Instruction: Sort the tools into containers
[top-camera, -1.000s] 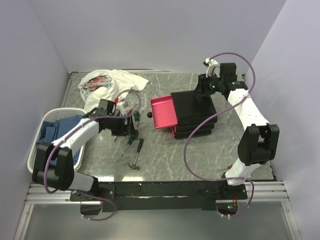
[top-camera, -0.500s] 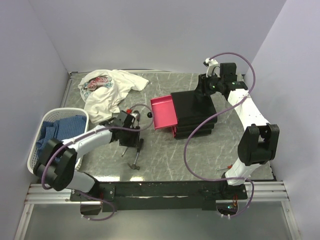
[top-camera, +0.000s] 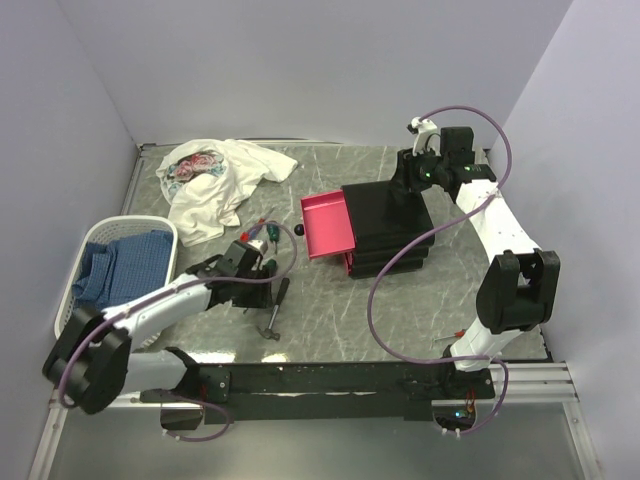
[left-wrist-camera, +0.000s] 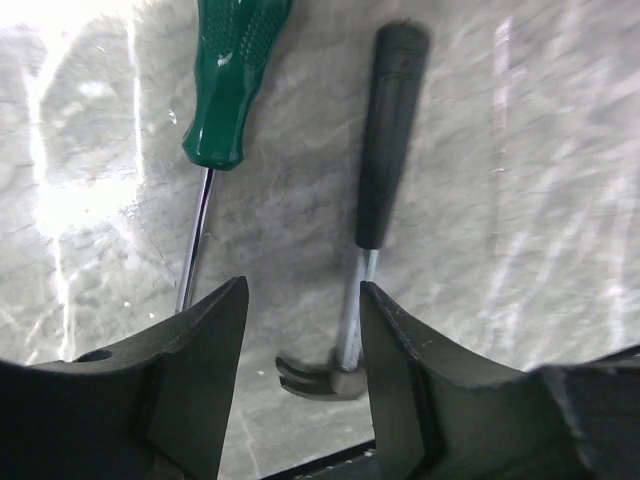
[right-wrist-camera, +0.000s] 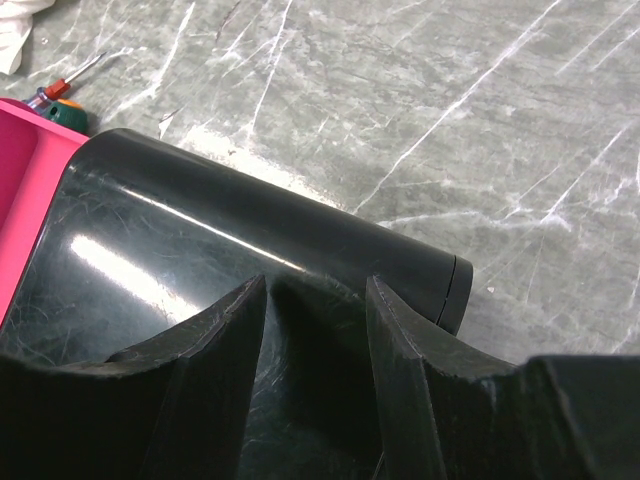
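Observation:
The black-handled hammer (top-camera: 274, 308) lies on the marble table in front of the open pink drawer (top-camera: 328, 226) of the black drawer unit (top-camera: 395, 225). My left gripper (top-camera: 262, 272) hovers over it, open. In the left wrist view the hammer's head (left-wrist-camera: 320, 378) shows between the open gripper (left-wrist-camera: 300, 335) fingers, untouched, and a green-handled screwdriver (left-wrist-camera: 232, 80) lies beside its handle (left-wrist-camera: 385, 130). Another green screwdriver (top-camera: 266, 237) lies near the drawer knob. My right gripper (right-wrist-camera: 315, 330) rests open on the unit's top (right-wrist-camera: 250, 250). A red-and-blue screwdriver (right-wrist-camera: 50, 95) shows past the drawer.
A white patterned cloth (top-camera: 215, 180) lies at the back left. A white lattice basket (top-camera: 72, 285) with blue cloth stands at the left edge. Walls close the table on three sides. The right arm's cable loops in front of the drawer unit.
My left arm has moved toward the front, over the hammer, and its jaws have narrowed. The right arm has not moved.

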